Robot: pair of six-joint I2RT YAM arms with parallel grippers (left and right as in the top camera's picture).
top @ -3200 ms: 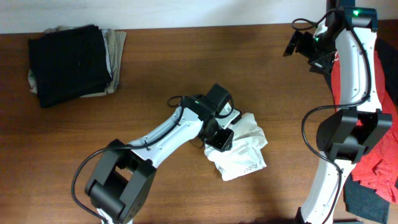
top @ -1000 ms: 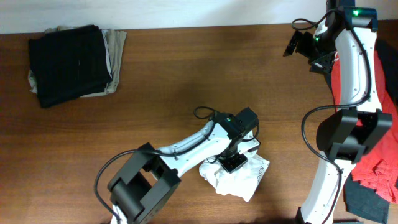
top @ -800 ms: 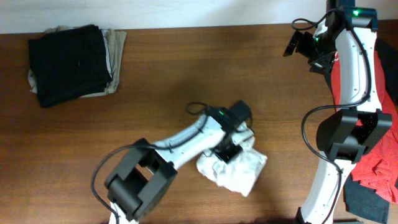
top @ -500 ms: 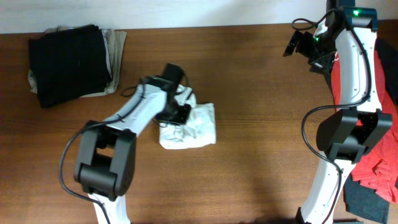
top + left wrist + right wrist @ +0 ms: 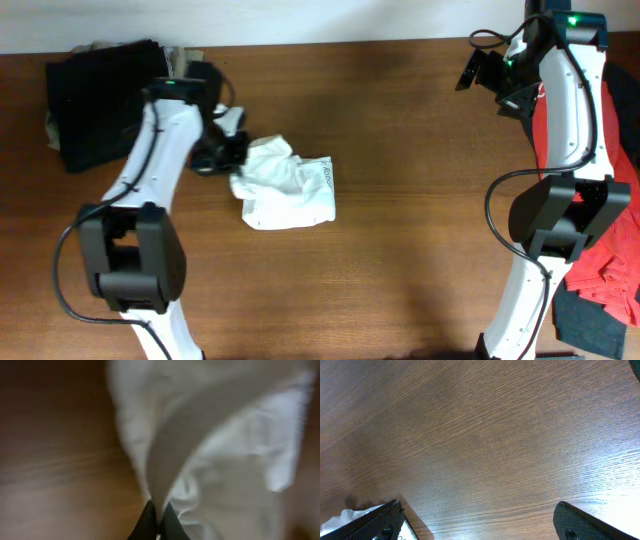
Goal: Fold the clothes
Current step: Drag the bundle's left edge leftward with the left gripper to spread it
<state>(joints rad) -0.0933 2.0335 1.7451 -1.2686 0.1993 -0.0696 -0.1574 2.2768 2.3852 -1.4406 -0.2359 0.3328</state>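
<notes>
The white T-shirt lies crumpled on the brown table, left of centre, with small print on one edge. My left gripper is at the shirt's left end, shut on a pinched ridge of the fabric. The left wrist view shows the dark fingertips closed together on a fold of the white T-shirt, which fans out beyond them. My right gripper hangs high at the far right with its jaws wide open and nothing between them. The right wrist view shows the right gripper over bare wood.
A folded black piece on a khaki one sits at the far left corner, close behind my left arm. A red shirt hangs off the right edge beside the right arm's base.
My left gripper closed on the white shirt and dragged it from the lower middle of the table up and left, toward the black pile. The right arm has not moved.
</notes>
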